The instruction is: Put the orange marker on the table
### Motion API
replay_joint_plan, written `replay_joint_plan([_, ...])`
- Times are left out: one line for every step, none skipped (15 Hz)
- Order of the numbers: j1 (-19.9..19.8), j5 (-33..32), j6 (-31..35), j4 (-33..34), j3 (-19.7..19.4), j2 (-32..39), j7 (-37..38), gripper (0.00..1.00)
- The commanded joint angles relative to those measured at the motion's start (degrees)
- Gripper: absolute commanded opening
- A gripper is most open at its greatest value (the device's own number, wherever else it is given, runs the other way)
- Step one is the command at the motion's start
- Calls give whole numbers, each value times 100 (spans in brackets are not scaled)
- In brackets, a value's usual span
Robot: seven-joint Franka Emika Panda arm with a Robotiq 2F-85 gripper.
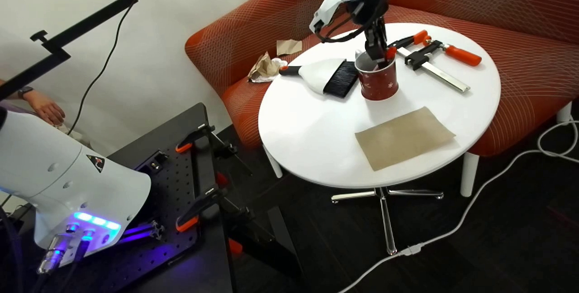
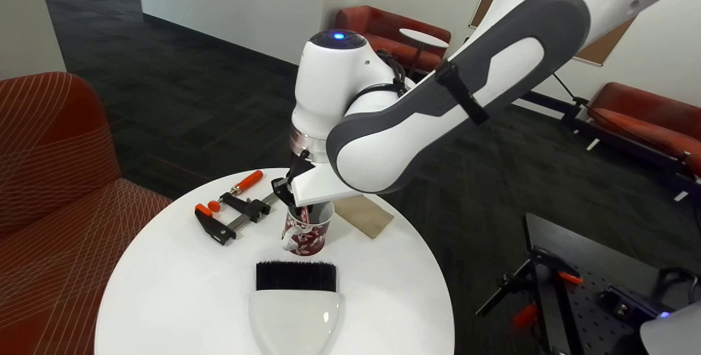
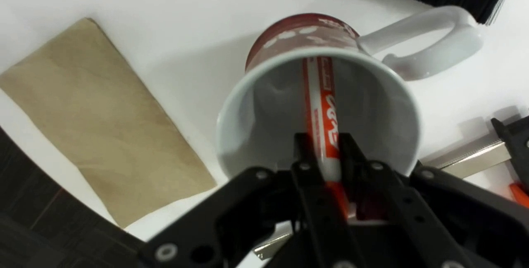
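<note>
The fingers [image 3: 305, 152] in the wrist view were closed on the orange marker [image 3: 321, 106], whose long axis ran on beyond their tips, the far end down inside the mug [image 3: 268, 106]. In an exterior view, the mug [image 1: 379, 86] stood upright on the surface [image 1: 307, 134], just beside the brush [image 1: 342, 79]. In an exterior view, the orange marker [image 2: 305, 214] dipped into the mug's mouth, so a lift along its length seemed needed first.
</note>
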Motion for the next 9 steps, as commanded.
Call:
replay_joint_plan([321, -146, 95, -119, -284, -99, 251, 5])
replay_joint_plan([446, -209, 167, -255, -404, -207, 341, 5])
replay_joint_plan([549, -257, 256, -376, -503, -302, 403, 5])
replay_joint_plan([661, -323, 346, -517, -612, -420, 512, 5])
replay_joint_plan([769, -401, 425, -622, -718, -511, 635, 5])
replay_joint_plan([846, -462, 510, -770, -788, -655, 705, 5])
replay_joint_plan([873, -497, 605, -937, -808, -831, 704, 5])
replay_joint_plan([942, -539, 651, -1056, -878, -967, 754, 5])
replay_joint_plan([920, -560, 662, -1216, -849, -1168, 716, 5])
